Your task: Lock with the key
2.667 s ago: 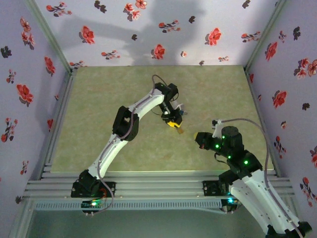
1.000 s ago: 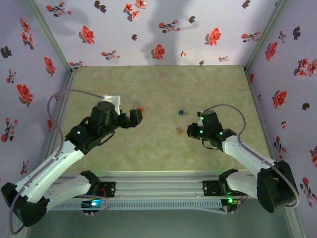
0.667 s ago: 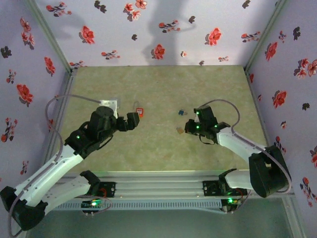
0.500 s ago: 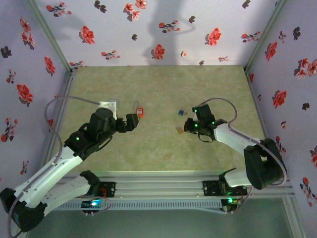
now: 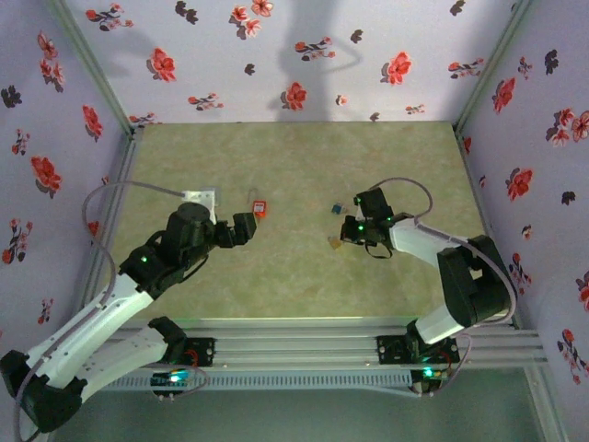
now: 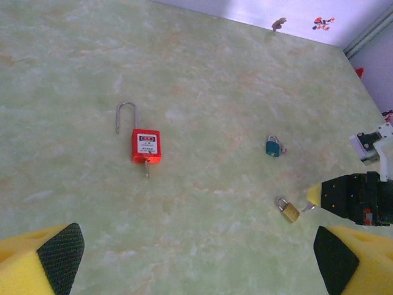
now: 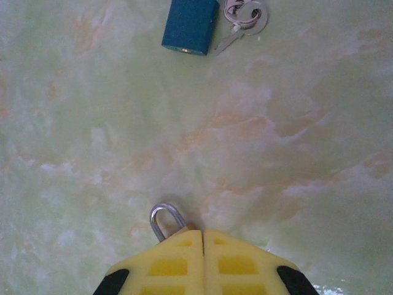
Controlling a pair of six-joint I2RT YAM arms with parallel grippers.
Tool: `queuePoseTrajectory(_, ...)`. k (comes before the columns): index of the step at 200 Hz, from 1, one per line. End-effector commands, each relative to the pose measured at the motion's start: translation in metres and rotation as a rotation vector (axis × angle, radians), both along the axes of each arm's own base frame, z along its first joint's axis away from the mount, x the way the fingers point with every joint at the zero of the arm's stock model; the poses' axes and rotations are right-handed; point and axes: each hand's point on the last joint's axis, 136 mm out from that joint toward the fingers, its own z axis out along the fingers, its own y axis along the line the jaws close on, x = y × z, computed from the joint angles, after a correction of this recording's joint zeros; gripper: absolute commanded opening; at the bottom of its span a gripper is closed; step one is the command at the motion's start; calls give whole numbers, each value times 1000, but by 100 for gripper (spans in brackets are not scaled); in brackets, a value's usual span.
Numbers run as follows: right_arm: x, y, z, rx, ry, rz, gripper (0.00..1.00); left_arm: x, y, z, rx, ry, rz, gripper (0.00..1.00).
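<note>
A small brass padlock [image 5: 335,243] [image 6: 287,209] lies on the green table, its steel shackle [image 7: 167,221] closed and showing just past my right fingertips. My right gripper [image 5: 346,238] [image 7: 203,236] is low over the table, shut on a small key [image 6: 305,208] whose blade points at the padlock's body. The key is hidden behind the yellow pads in the right wrist view. My left gripper [image 5: 243,230] [image 6: 196,264] hangs open above the table to the left, with nothing between its fingers.
A red padlock [image 5: 260,208] [image 6: 146,145] with an open shackle and a key in its base lies ahead of the left gripper. A blue padlock [image 5: 338,209] [image 7: 190,24] with a key ring [image 7: 244,15] lies beyond the brass one. Flowered walls [image 5: 294,55] enclose three sides.
My right gripper has slid left and away from the base, up to the brass padlock, staying shut. The left arm has risen and moved well to the left, and its gripper has opened wide.
</note>
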Motion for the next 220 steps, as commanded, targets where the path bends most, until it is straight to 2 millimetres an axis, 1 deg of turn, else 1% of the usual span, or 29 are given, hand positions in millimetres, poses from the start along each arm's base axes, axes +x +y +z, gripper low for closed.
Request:
queuePoseTrajectory(1,11,0,3,-6,-23,12,0,5,5,5,-15,-27,37,100)
queuePoseTrajectory(56,13,2,-8,-4,13,22,0,7,4,2,-11,-21,39,100)
queuePoseTrajectory(123,13,4,-15,-10,41,29,0,7,4,-1,-12,-12,43,100)
queuePoseTrajectory(220,7,2,-22,-23,68,34,9,9,3,1,-12,-15,39,100)
